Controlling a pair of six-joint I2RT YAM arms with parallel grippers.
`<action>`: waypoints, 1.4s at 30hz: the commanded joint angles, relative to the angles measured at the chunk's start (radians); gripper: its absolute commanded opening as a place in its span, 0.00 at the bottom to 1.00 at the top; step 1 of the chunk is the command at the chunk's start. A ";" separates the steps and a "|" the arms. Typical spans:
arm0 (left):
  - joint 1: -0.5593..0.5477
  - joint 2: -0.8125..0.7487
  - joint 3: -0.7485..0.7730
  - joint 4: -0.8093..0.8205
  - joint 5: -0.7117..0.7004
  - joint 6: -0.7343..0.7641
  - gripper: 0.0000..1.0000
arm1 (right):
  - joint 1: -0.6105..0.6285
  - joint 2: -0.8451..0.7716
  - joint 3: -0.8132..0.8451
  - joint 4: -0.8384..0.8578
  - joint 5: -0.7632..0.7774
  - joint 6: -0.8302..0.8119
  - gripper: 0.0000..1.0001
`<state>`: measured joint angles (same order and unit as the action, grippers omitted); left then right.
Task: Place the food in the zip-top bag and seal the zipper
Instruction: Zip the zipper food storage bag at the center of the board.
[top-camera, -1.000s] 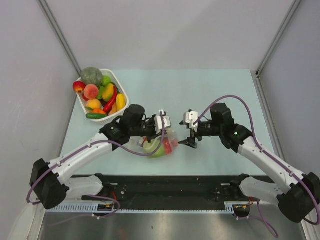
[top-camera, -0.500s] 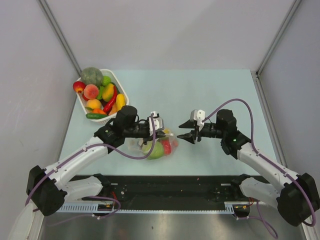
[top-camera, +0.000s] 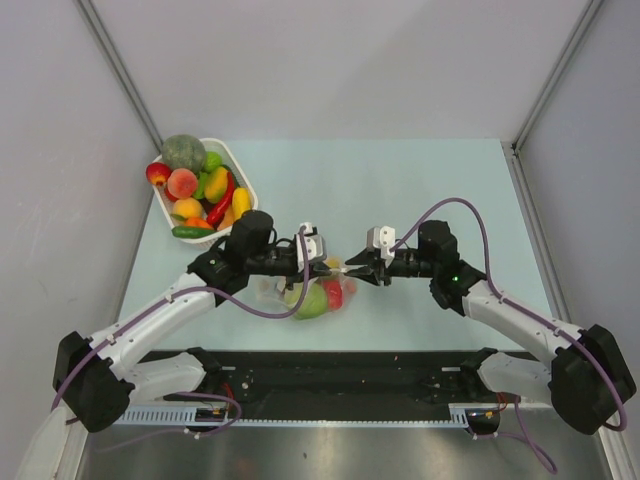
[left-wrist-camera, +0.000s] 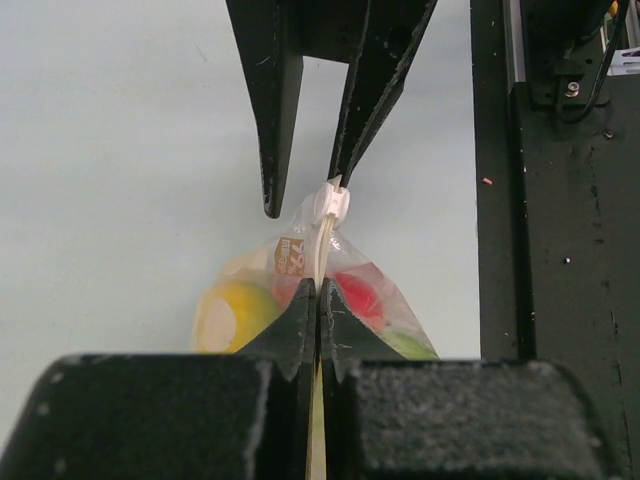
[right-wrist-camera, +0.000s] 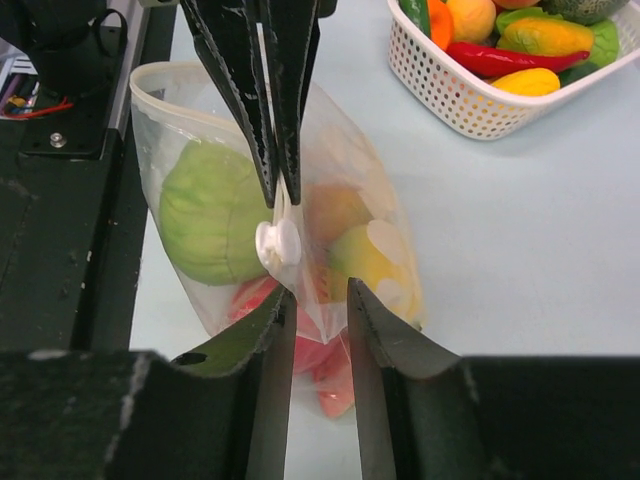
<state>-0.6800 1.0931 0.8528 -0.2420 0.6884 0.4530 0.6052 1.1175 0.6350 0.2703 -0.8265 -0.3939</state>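
Left gripper (left-wrist-camera: 317, 290) pressed together, pinching bag (top-camera: 318, 297) top edge at zipper (left-wrist-camera: 322, 245); bag near middle of table (top-camera: 420, 190), food (right-wrist-camera: 208, 215) inside; right gripper (top-camera: 352, 270), fingers spread, moved left since 0.5 s ago, tips now at white slider (right-wrist-camera: 278, 243); basket (top-camera: 249, 192) unchanged.

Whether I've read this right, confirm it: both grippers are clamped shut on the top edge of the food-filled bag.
Not both: only the left gripper is shut on the top edge of the zip-top bag. The right gripper is open, the white slider at its fingertips, as the left wrist view shows.
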 joint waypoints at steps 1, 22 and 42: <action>0.014 -0.004 0.046 0.015 0.059 0.001 0.00 | 0.005 0.010 -0.011 0.070 0.020 -0.053 0.30; -0.067 0.007 0.109 0.052 -0.124 0.045 0.59 | 0.024 -0.021 -0.005 0.106 0.020 -0.020 0.00; -0.113 0.062 0.141 -0.051 -0.184 0.136 0.00 | -0.021 -0.039 0.008 0.158 0.075 0.096 0.00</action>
<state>-0.7898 1.1866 0.9810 -0.2455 0.5426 0.5438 0.6159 1.1122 0.6228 0.3336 -0.7662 -0.3504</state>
